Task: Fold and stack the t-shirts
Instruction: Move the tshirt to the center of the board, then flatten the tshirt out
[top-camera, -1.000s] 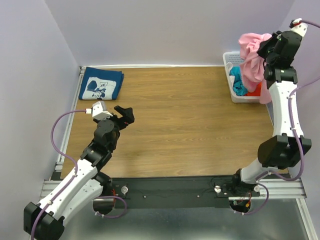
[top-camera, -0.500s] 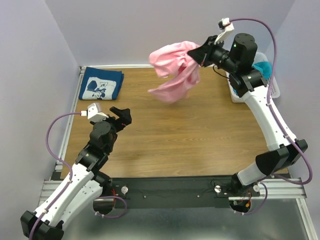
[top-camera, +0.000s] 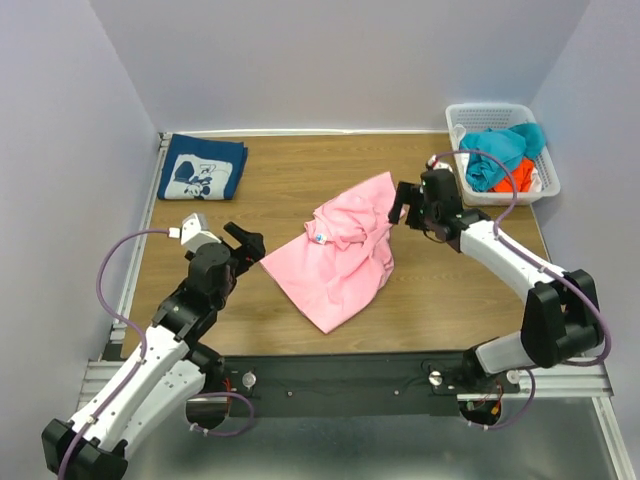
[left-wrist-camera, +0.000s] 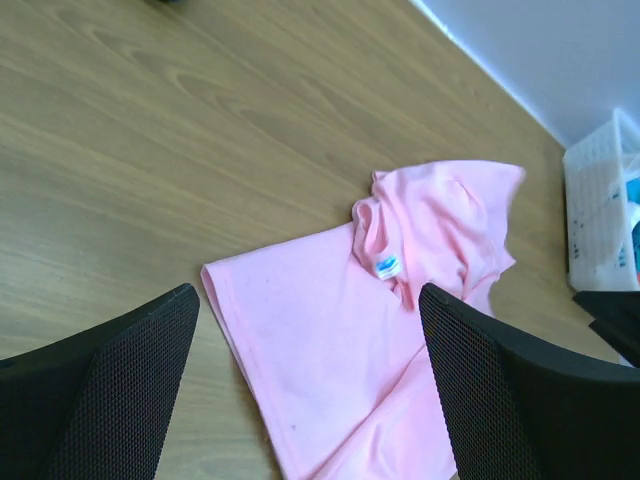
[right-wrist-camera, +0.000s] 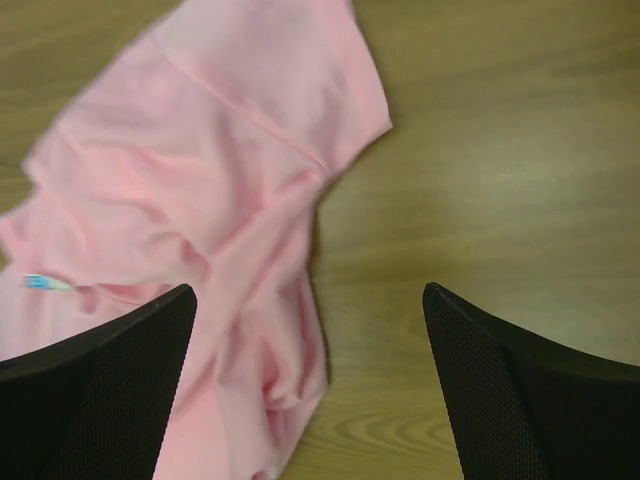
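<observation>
- Top external view: crumpled pink t-shirt (top-camera: 340, 262) lies at the middle of the table (top-camera: 300, 190); folded navy t-shirt (top-camera: 203, 168) sits in the 10 o'clock corner;
- left gripper (top-camera: 252, 244) just beside the pink one's 9 o'clock edge, jaws wide apart, holding nothing;
- right gripper (top-camera: 402, 205) at its 2 o'clock, jaws wide apart, holding nothing.

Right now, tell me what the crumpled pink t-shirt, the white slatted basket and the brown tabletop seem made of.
Crumpled pink t-shirt: soft matte cloth, probably cotton; it folds and creases limply. White slatted basket: likely moulded plastic, with thin rigid ribs. Brown tabletop: wood or wood-look laminate, smooth with grain lines; cannot tell which.
</observation>
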